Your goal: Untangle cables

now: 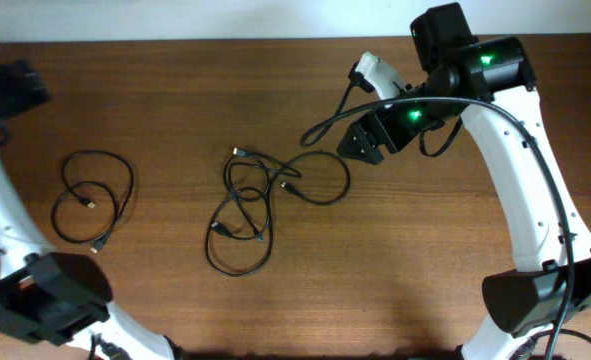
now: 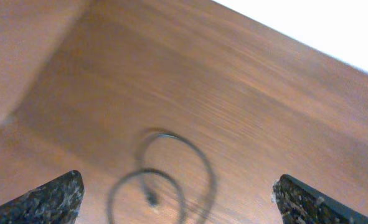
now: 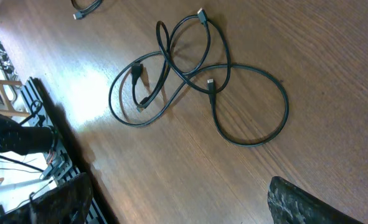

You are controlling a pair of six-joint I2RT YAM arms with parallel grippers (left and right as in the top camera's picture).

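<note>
Left gripper [image 2: 180, 200] hangs above the bench [image 2: 246, 81], fingers [image 2: 53, 198] spread wide, a separate coil [image 2: 147, 172] lying just ahead between them. Further right, the tangle [image 3: 185, 76] sits ahead of my right gripper [image 3: 184, 202], well apart from it; those fingers [image 3: 314, 202] are spread too, holding nothing. My worry: pinching two crossed strands at once, since pulling would then cinch the knot or drag the whole bundle.
</note>
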